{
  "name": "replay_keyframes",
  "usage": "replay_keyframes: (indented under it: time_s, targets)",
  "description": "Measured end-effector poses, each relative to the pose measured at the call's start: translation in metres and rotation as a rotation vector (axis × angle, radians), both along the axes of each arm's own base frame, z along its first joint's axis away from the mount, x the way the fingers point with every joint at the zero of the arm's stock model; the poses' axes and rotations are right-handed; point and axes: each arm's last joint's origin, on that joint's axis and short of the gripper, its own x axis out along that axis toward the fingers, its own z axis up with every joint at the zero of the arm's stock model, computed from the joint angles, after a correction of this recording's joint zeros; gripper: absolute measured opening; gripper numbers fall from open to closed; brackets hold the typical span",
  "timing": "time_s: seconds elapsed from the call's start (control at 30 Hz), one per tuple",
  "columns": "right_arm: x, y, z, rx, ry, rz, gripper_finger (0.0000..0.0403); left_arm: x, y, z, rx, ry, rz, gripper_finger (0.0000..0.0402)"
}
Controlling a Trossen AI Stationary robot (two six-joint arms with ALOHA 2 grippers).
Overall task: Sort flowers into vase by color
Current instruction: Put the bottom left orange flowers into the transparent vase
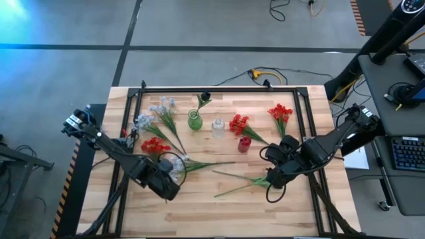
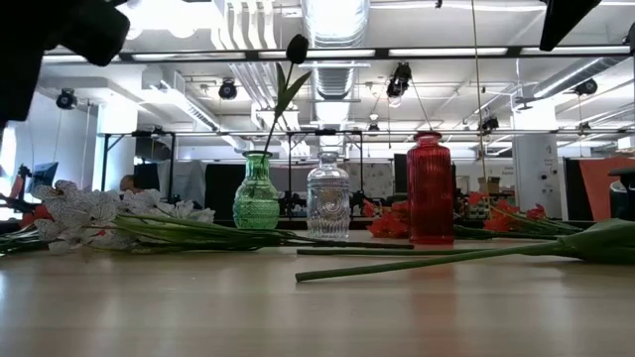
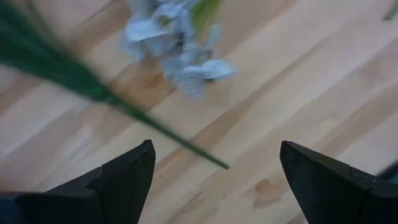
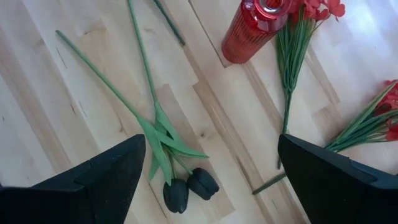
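Fingers of both my arms gape wide and empty: left fingers (image 3: 214,180) over a pale spray (image 3: 177,43), right fingers (image 4: 211,186) over two dark buds (image 4: 189,190) lying on the counter (image 4: 37,124) near the red vase (image 4: 252,28).

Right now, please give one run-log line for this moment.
left gripper: open, above pale flower | right gripper: open, above black flowers | green vase: one dark-budded stem

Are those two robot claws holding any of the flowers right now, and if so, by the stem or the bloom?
Neither holds anything. The left gripper is open above a pale blue-white spray; the right gripper is open above two dark-budded stems lying on the table.
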Motion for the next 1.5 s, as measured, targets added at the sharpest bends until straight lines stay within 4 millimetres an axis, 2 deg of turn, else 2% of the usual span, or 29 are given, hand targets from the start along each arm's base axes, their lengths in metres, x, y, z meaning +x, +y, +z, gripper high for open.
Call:
replay_keyframes:
  time_s: [0.2,0.67,0.93,1.27,1.37,1.5]
  targets:
    - [0.000,0.000,0.000,-0.003,0.001,0.010,0.0359,-0.006,0.001,-0.015,0.083,0.147,0.091,0.0327]
    - [0.000,0.000,0.000,-0.009,0.002,0.034,0.0359,0.001,-0.006,-0.060,0.171,0.324,0.085,0.0327]
    - [0.000,0.000,0.000,-0.009,0.002,0.037,0.0359,-0.002,-0.002,-0.078,0.138,0.274,0.090,0.0327]
    - [0.000,0.000,0.000,-0.009,0.001,0.036,0.0359,-0.005,0.000,-0.083,0.117,0.266,0.105,0.0326]
    - [0.001,0.000,0.000,-0.008,0.001,0.037,0.0359,-0.005,-0.001,-0.084,0.113,0.262,0.098,0.0309]
    - [0.001,0.001,0.000,-0.008,-0.004,0.047,0.0359,-0.004,-0.001,-0.084,0.103,0.259,0.097,0.0252]
